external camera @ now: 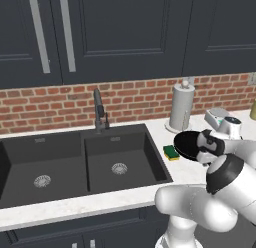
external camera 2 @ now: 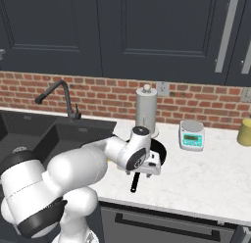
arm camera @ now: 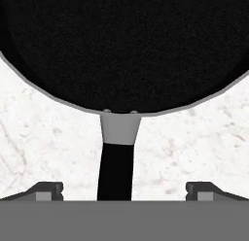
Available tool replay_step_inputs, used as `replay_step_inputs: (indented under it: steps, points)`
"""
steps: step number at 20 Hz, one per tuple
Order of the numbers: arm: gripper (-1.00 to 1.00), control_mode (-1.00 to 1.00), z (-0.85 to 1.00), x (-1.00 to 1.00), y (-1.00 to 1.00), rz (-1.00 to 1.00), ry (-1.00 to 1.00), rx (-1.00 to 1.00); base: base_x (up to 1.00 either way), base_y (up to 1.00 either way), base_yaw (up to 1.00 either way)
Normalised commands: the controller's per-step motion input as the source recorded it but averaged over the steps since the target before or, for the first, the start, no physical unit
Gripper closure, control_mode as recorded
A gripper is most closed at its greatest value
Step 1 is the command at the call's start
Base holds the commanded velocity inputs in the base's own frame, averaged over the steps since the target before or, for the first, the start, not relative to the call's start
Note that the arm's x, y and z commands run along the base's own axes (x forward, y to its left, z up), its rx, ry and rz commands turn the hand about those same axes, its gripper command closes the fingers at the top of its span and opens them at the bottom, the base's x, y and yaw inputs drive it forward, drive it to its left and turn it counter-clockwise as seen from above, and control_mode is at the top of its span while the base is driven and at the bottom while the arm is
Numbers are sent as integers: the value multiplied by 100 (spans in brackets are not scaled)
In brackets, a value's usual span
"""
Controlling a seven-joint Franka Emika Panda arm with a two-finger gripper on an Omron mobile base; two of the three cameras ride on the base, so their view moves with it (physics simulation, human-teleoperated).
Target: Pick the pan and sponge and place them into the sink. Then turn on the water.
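The black pan (external camera: 189,144) lies on the white counter right of the sink (external camera: 65,162), its thin handle (external camera 2: 136,182) pointing toward the counter's front edge. My gripper (arm camera: 126,190) hovers over the handle (arm camera: 115,172), open, one fingertip on each side and neither touching it. In the right base view the gripper (external camera 2: 148,168) covers part of the pan (external camera 2: 161,152). The yellow and green sponge (external camera: 171,152) sits between the pan and the sink's right edge. No water runs from the dark faucet (external camera: 100,112).
A paper towel roll (external camera: 181,108) stands behind the pan against the brick wall. A white and teal scale (external camera 2: 191,135) sits to the right, and a yellow object (external camera 2: 245,132) is at the far right. Dark cabinets hang above.
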Motion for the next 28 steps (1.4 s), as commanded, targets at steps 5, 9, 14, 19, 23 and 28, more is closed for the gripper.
replay_step_inputs:
  steps: [5,9,14,19,23,28]
  points:
    - [-100,-100,0,-12,-2,0,4,0,0,0,0]
    - [-100,-100,0,-11,0,0,3,0,0,0,0]
    - [-100,-100,-5,-5,0,0,0,0,0,0,0]
    - [-100,-100,-5,-11,0,0,0,0,0,0,0]
    - [-100,-100,-5,-2,3,0,1,0,0,0,0]
    - [-100,-100,-3,-2,10,0,1,0,0,0,0]
